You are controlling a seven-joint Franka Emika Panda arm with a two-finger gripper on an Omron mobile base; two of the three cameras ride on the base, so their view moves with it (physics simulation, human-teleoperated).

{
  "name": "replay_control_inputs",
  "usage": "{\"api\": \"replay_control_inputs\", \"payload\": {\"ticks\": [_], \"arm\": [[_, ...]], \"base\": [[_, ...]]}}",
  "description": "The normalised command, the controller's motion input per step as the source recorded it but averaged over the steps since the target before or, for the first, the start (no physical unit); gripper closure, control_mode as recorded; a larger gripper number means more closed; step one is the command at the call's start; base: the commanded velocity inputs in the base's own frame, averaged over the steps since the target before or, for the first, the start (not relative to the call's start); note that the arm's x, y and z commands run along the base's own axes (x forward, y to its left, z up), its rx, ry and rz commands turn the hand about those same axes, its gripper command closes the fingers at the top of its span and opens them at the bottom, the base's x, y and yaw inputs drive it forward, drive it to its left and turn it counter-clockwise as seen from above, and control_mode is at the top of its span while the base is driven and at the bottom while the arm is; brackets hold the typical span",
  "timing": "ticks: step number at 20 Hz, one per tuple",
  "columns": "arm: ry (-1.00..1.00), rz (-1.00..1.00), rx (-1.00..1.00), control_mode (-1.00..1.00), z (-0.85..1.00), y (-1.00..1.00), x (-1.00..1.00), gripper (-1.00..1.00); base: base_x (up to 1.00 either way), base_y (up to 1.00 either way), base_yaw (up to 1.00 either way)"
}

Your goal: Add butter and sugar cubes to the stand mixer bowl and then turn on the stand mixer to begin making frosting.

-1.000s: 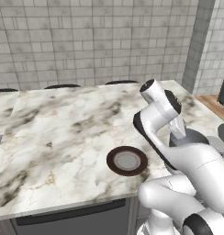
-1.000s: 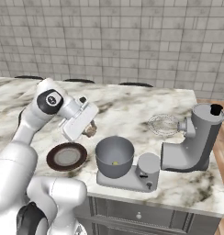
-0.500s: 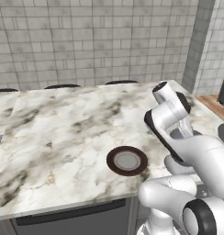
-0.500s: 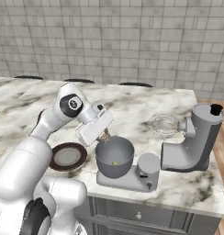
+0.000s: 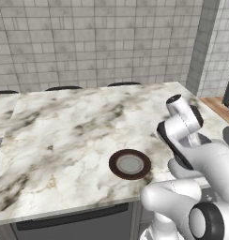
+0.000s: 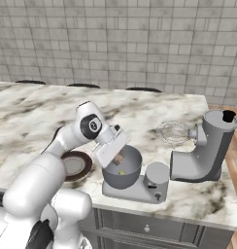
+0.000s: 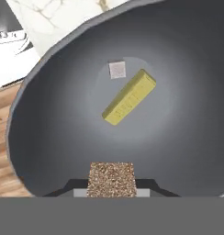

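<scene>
even flat rendered light, soft shadows, no glare, hand view slightly blurred

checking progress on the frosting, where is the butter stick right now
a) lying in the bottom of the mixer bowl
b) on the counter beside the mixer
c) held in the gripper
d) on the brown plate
a, the hand view shows the butter lying on the floor of the stand mixer bowl beside a small pale cube, while the gripper above the bowl holds a brown speckled sugar cube instead.
</scene>
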Motion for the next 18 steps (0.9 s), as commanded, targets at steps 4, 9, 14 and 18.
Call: {"api": "replay_control_inputs", "payload": {"ticks": [4, 9, 14, 18], "arm": [[0.00, 0.00, 0.08, -1.00, -0.31, -0.35, 0.16, 1.00], [0.00, 0.01, 0.09, -1.00, -0.26, -0.19, 0.20, 1.00], [0.00, 0.00, 0.07, -1.00, -0.22, -0.04, 0.20, -1.00], [0.00, 0.00, 0.06, -1.00, -0.04, -0.05, 0.07, -1.00]], "base": [[0.00, 0.00, 0.00], [0.00, 0.00, 0.00], [0.00, 0.00, 0.00], [0.00, 0.00, 0.00]]}}
